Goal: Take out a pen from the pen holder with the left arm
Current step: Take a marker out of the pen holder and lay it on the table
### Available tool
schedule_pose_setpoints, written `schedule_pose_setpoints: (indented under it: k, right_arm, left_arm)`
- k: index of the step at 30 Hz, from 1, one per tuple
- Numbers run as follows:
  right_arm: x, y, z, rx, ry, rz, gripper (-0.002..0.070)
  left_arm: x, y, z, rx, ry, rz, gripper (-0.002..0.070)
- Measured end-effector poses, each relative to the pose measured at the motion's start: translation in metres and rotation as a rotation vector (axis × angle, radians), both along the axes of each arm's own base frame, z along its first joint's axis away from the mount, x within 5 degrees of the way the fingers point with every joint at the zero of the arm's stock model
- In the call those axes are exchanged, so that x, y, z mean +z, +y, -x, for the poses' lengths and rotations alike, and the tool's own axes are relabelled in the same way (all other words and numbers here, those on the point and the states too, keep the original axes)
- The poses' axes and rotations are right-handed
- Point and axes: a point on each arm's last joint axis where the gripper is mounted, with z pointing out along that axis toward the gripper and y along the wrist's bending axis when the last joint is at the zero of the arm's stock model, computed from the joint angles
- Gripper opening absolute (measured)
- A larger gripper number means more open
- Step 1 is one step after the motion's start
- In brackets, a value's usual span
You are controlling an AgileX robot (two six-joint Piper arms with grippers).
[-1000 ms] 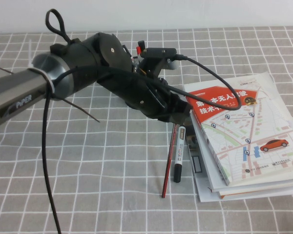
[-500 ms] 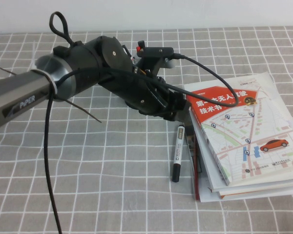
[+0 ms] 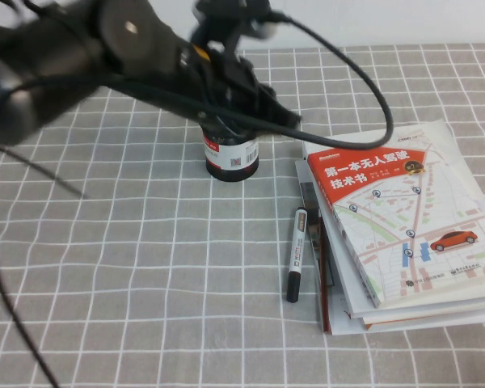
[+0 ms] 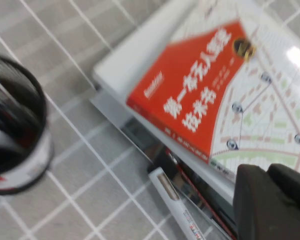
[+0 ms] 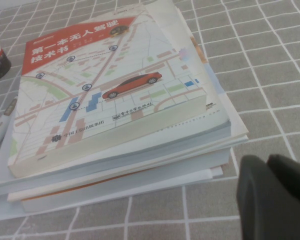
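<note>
The pen holder (image 3: 232, 157), a black cup with a white and red label, stands on the checked cloth with dark pens inside (image 4: 12, 135). A white marker (image 3: 295, 254) lies on the cloth beside the book stack (image 3: 404, 218). A thin red pen (image 4: 202, 200) lies along the stack's edge. My left gripper (image 3: 281, 115) hovers above the cloth between holder and books; its fingers (image 4: 267, 172) are shut with nothing in them. My right gripper (image 5: 267, 162) is shut and empty, low over the cloth beside the books' corner.
The stack of books and papers (image 5: 115, 100) fills the table's right side, topped by a book with a red cover and a map. The left arm's black cable (image 3: 364, 77) loops over the holder and the books' far corner.
The left arm rose and swung back to the left, uncovering the pen holder. The red pen it held upright now lies against the books. The marker has not moved.
</note>
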Motion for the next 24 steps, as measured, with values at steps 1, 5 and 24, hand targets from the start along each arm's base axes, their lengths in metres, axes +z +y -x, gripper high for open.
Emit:
schedule_pose_setpoints:
  k: [1,5,24]
  right_arm:
    - [0.0,0.0,0.0,0.0,0.0,0.0,-0.0013]
    - [0.0,0.0,0.0,0.0,0.0,0.0,-0.0013]
    - [0.0,0.0,0.0,0.0,0.0,0.0,-0.0013]
  left_arm:
    - [0.014,0.006,0.006,0.007,-0.042,0.0,0.0008]
    - [0.052,0.032,0.034,0.064,-0.176,0.035,0.0001]
    - [-0.03,0.153,0.211,0.238,-0.234,0.225,0.0]
